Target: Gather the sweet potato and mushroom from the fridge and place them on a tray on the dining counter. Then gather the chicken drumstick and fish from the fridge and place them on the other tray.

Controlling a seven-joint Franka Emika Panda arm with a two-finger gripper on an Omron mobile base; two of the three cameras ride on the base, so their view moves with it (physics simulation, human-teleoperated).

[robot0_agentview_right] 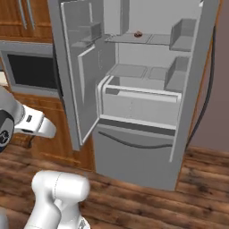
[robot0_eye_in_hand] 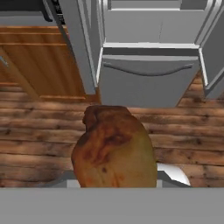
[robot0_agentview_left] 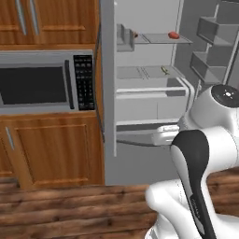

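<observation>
Chicken drumstick (robot0_eye_in_hand: pixel 114 151) clamped in the gripper, long axis pointing toward the open fridge (robot0_eye_in_hand: pixel 148 78)

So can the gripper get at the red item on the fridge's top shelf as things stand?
Probably not yet. The fridge doors are open and the red item sits unobstructed, but the gripper is shut on the chicken drumstick, so it's occupied.

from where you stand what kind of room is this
A home kitchen, by the look of it: an open steel fridge with shelves and door bins, a built-in microwave, and wood cabinets over a plank floor.
</observation>
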